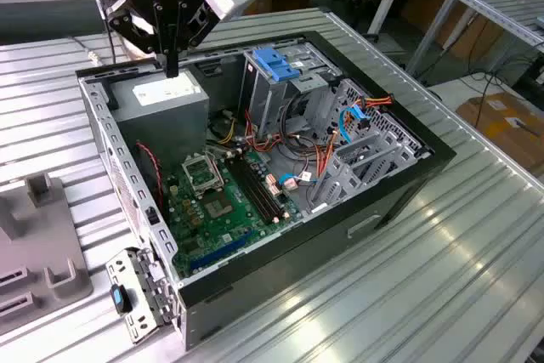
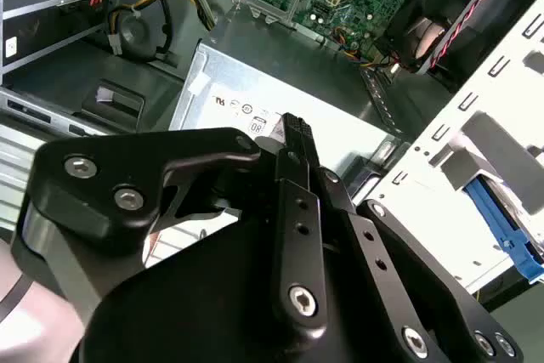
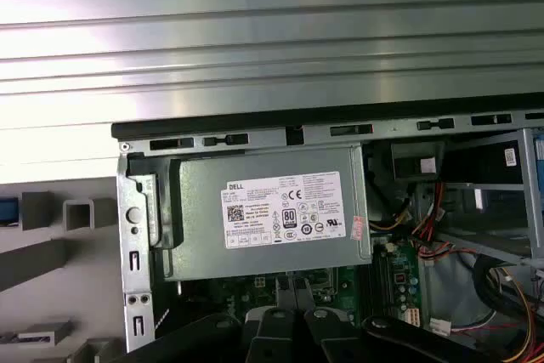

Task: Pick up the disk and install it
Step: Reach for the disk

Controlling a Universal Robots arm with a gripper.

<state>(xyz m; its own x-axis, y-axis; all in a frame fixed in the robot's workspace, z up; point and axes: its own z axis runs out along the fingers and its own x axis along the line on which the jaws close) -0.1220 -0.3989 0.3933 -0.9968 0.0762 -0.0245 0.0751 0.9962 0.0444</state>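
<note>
Plainly, the work stands at the pick-up stage, judging by the empty gripper [image 1: 172, 65]. Its jaws are drawn together with nothing between them, and they hang just above the single power supply [image 1: 161, 104] in a corner of the open computer case [image 1: 357, 227]. The disk [image 2: 499, 225] is not yet in hand. In the second wrist view a blue-edged piece, which I take to be its carrier frame, lies outside the case, past the perforated wall [image 2: 442, 150] and well apart from the jaws. How it sits there I cannot tell. On that reading, a grasp calls for two things: jaws spread wider than the carrier, and fingertips brought over that wall, clear of its metal edge. One motherboard [image 1: 221, 206] lies lower in the case, beyond the power supply from the jaws. One drive cage [image 1: 263, 95], topped by one blue latch [image 1: 276, 63], stands across the case from them, well apart. One grey fixture [image 1: 34, 244] rests on the ribbed metal table [image 1: 459, 278], outside the wall nearest the jaws. By count: one gripper, one disk, one power supply, one motherboard, one cage, one latch, one fixture.
</note>
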